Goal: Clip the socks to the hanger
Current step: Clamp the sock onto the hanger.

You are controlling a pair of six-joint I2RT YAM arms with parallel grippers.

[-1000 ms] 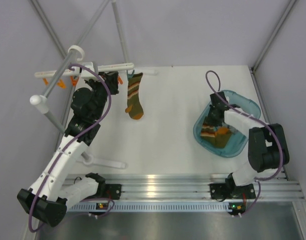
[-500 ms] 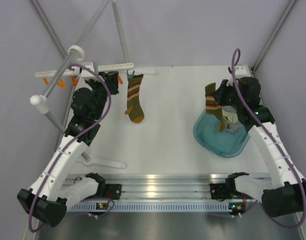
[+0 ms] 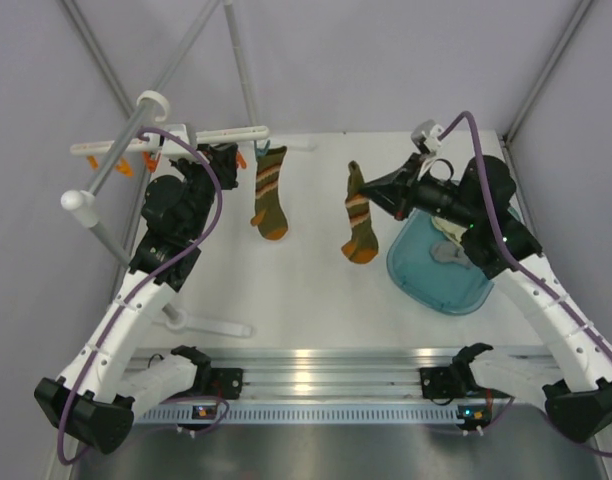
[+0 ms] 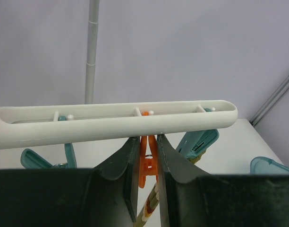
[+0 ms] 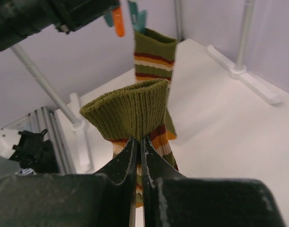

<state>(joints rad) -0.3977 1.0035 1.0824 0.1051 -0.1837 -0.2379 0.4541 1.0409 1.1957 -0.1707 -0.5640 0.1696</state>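
1. The left claw [image 3: 229,162] sits right under the hanger [image 3: 231,133], its fingers pressed together on an orange clip [image 4: 145,158]. It is most likely squeezing the clip's handles so the mouth gapes for the next sock.
2. Just right of that clip, one sock [image 3: 269,195] hangs toe-down from a teal clip [image 3: 263,150] on the hanger, so half the job looks done.
3. Further right, past the hanger's tip and well apart from it, the second sock [image 3: 358,215] dangles in the air. It is held by the cuff, probably so the open end meets the clip first.
4. The right claw [image 3: 391,190] is clamped on that cuff, with its arm stretched toward the hanger.
5. Farthest from the hanger is a blue tub [image 3: 436,290].
6. The left wrist view alone shows the pinch on the orange clip, which the arm hides from above. The right wrist view shows the fingers tight on the ribbed cuff, with the hung sock beyond. Only the overhead view shows the gap left to close — the carried sock is not yet at the hanger.
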